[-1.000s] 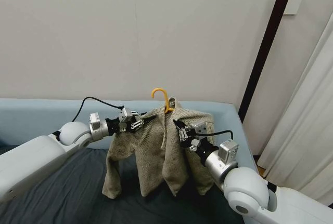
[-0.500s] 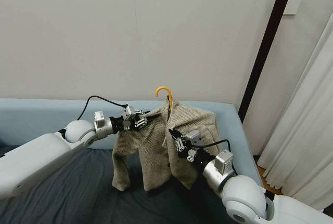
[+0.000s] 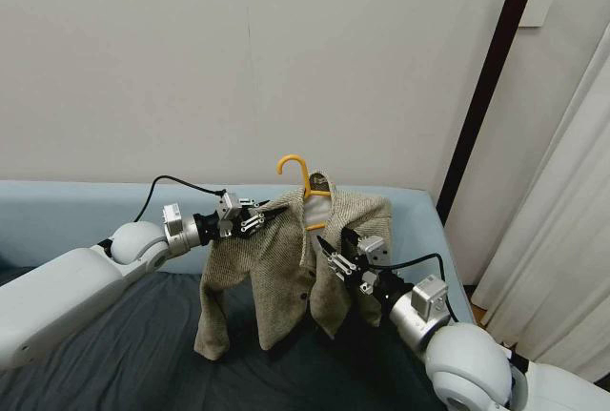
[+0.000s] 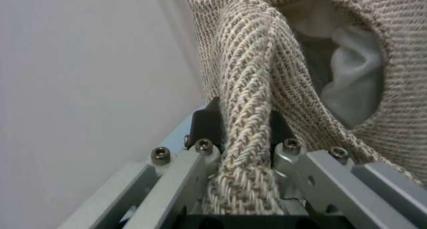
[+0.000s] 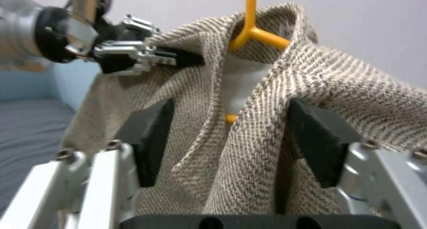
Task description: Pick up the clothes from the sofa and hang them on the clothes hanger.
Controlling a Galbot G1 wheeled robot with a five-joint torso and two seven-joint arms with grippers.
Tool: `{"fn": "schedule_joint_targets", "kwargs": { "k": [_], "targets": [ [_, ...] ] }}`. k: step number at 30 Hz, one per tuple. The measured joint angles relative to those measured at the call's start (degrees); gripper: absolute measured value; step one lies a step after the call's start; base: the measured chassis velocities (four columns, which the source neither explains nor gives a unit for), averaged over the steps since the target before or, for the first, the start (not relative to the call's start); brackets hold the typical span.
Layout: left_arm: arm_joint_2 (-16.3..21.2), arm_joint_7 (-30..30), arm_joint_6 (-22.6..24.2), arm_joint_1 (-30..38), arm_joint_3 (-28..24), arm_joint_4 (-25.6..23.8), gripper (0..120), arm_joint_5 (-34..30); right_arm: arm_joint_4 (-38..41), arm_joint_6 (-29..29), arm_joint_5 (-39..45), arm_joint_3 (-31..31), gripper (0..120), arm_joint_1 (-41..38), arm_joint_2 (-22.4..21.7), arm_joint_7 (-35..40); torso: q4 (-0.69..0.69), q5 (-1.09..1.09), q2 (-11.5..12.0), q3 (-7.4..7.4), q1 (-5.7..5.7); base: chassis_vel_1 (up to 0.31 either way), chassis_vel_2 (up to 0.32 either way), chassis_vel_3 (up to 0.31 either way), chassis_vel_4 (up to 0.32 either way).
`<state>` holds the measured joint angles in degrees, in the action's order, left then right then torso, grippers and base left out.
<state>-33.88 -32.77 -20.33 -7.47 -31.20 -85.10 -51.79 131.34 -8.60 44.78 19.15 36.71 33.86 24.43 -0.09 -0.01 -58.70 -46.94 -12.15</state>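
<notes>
Jacket was up in the air on the orange hanger, over the dark seat of the light-blue sofa and in front of its backrest. Long axis was vertical: collar up, hem down, open front toward the robot. The hanger hook pointed straight up with its curl opening to the robot's left, and the shoulder line ran left-right across the head view. The sleeve on the robot's left hung straight down, and I couldn't tell if its cuff touched the seat. Left gripper was at the jacket's left shoulder tip, arm reaching in from the left. In the left wrist view its fingers were narrow, pinched on a thick ridge of the knit that ran straight out from between them. The same gripper showed in the right wrist view, clamped on that shoulder edge. Right gripper sat low at the front of the jacket, on the robot's right half of it, pointing up toward the collar. Its fingers were spread wide, with the jacket's front edge hanging between them and the hanger neck above. I couldn't tell if the pads touched the cloth. A dark pole and a curtain stood on the right.
</notes>
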Motion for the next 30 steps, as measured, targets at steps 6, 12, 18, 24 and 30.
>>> {"fn": "schedule_joint_targets", "kwargs": {
  "k": [6,12,18,24,30],
  "targets": [
    [0.0,0.0,-0.4,-2.0,2.2,-0.3,8,0.2,4.3,-0.1,1.0,-2.5,91,1.9,-3.5,-0.8,0.0,0.0,0.0,0.0,0.0,0.0,0.0,0.0,0.0],
    [1.1,0.2,-0.4,-4.1,4.2,-1.5,8,0.3,5.1,-1.6,0.8,-3.3,100,2.6,-4.1,1.7,0.01,0.0,0.0,0.0,0.0,0.0,0.0,0.0,0.0],
    [2.7,-0.4,-0.8,-5.4,5.4,-3.1,8,-0.2,2.8,-1.9,2.8,-6.3,100,2.2,-4.9,2.9,0.01,0.01,0.0,0.0,0.0,0.0,0.0,0.0,0.0],
    [3.3,-1.5,-2.1,-5.9,5.5,-3.9,8,-0.9,-1.6,0.5,6.1,-10.3,100,0.0,-10.3,-5.9,0.03,0.02,0.0,0.0,0.0,0.0,0.0,0.0,0.0],
    [1.9,-3.7,-3.1,-3.6,3.2,-3.3,8,-1.0,-8.3,4.4,9.1,-15.3,100,-1.1,-17.5,-20.4,0.02,0.04,0.0,-0.01,0.0,0.0,0.0,0.0,0.0]
  ]
}}
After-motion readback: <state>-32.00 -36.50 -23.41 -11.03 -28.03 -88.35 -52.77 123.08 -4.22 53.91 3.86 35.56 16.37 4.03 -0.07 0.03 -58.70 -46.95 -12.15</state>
